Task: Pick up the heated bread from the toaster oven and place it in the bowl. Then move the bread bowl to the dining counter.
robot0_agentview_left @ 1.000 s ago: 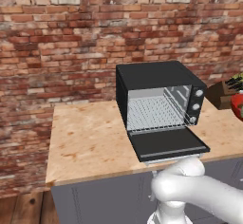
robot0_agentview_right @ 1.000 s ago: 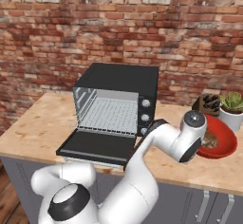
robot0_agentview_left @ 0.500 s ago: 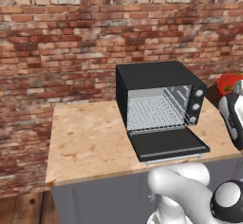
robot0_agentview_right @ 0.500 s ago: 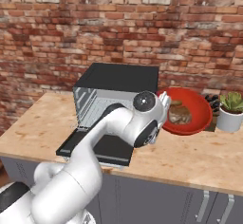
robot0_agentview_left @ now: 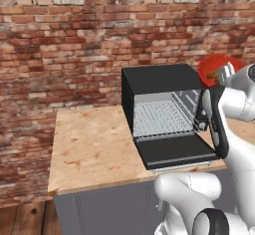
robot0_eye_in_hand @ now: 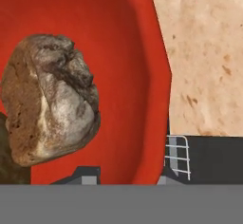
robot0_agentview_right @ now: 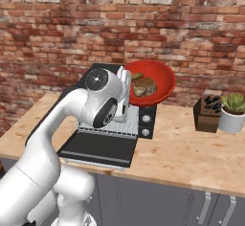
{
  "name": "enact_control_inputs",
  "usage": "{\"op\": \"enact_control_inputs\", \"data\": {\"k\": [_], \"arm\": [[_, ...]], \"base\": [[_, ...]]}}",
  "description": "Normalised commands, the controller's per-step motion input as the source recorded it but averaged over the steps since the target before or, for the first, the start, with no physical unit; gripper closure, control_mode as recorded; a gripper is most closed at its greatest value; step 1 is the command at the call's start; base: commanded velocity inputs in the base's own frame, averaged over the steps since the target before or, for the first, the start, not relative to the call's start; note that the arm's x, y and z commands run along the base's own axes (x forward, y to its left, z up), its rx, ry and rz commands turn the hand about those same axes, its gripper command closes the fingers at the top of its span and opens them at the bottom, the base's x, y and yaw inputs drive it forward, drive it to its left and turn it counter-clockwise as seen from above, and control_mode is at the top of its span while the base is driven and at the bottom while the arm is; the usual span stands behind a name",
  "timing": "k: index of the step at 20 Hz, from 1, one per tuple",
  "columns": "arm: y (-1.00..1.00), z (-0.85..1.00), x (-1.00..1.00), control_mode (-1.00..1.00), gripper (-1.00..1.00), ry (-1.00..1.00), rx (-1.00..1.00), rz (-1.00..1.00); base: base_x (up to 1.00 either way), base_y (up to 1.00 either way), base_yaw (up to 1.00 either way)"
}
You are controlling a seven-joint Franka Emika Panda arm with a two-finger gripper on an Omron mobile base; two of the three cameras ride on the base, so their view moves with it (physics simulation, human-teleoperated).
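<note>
We see our fingers clamped on the rim of the red bowl, which is lifted above the counter with the bread inside it. Behind, the toaster oven stands open, its rack bare, against the brick wall.

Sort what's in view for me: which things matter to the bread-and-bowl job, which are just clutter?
Job:
- bowl, lifted, rim gripped by the fingers
- bread inside the bowl
- toaster oven, door down

Clutter:
- potted plant
- knife block
</note>
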Motion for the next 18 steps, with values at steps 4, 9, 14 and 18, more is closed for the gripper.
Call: {"op": "enact_control_inputs", "data": {"k": [4,9,14,18], "arm": [[1.0,0.56,0.02,-1.0,1.0,0.03,-0.07,0.42],[0.94,0.14,0.15,-1.0,1.0,0.09,-0.01,0.49],[0.13,0.0,0.03,-1.0,1.0,0.01,-0.01,0.04],[0.0,0.0,0.0,-1.0,1.0,0.0,0.0,0.0]], "base": [[0.0,0.0,0.0],[0.0,0.0,0.0],[0.0,0.0,0.0],[0.0,0.0,0.0]]}}
